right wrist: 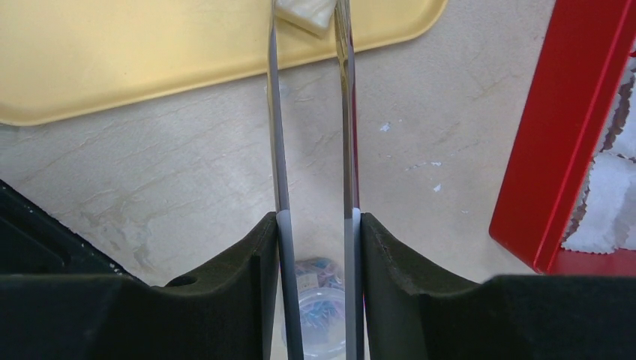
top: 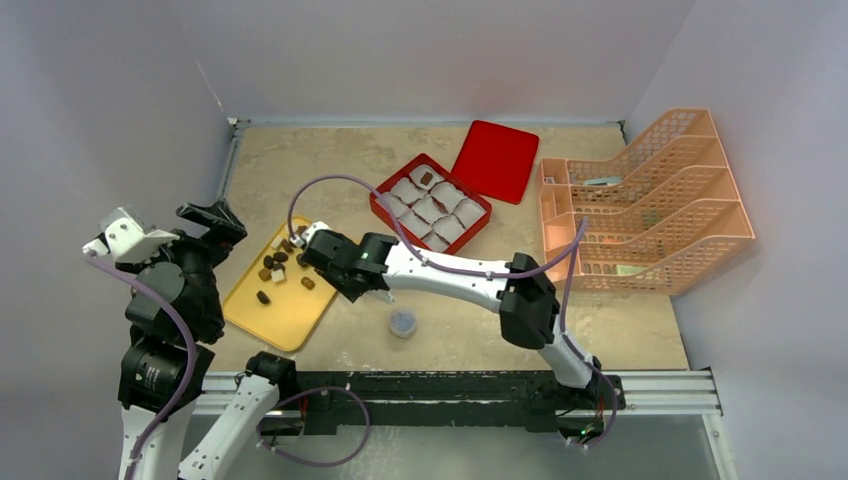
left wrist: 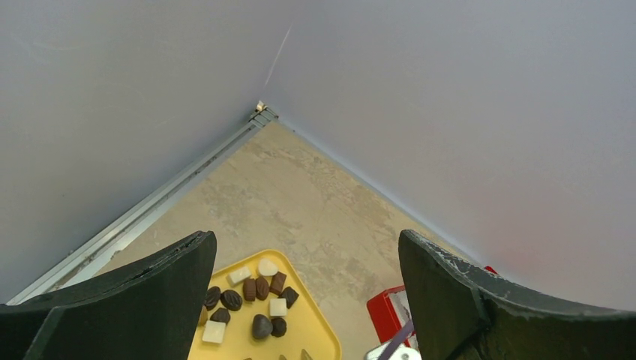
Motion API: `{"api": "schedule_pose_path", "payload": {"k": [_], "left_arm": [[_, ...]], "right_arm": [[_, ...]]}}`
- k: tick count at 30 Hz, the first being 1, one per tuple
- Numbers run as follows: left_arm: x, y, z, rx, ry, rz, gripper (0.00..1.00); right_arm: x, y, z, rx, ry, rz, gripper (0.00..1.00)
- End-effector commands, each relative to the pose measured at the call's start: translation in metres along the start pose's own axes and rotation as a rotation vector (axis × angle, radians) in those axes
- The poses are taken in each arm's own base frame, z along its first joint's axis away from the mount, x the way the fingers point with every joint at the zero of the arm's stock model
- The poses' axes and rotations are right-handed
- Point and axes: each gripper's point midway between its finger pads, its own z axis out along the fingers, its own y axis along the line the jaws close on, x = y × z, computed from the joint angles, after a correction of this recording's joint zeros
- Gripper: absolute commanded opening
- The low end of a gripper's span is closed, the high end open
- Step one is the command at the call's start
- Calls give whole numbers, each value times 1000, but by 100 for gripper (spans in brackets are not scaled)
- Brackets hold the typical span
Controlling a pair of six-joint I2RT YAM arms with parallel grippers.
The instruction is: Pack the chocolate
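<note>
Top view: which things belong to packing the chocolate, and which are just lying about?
Job: chocolate, yellow tray, red box, white liners, red lid, tweezers.
Lying about: orange rack, grey-blue cap.

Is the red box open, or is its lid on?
Open. The red lid lies flat on the table beside the red box, and the white paper liners inside it show from above.
</note>
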Motion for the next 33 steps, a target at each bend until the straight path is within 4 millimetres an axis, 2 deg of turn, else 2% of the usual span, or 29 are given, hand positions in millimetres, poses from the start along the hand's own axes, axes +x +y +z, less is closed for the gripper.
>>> {"api": "schedule_pose_path", "payload": {"k": [1,8,12,17,26,33], "left_arm": [[0,-3,4,1,-14,-12,91],[14,-3,8,2,10,-6,91],[27,-3,12,5,34,0,91],[55,-6,20,20,88,16,91],[106,-13,34,47,212,106,91],[136,-9,40,46,278,173,91]], "right_arm": [[-35,-23,-40,-30,-137,107,34],[-37,-56,-53,-10,-165,171,33],[-36,-86,-60,27,-180,213,33],[-34,-124,-68,82,-197,256,33],[-21,-196,-63,192,-181,347,33],[-14,-236,-48,242,-164,397,33]]}}
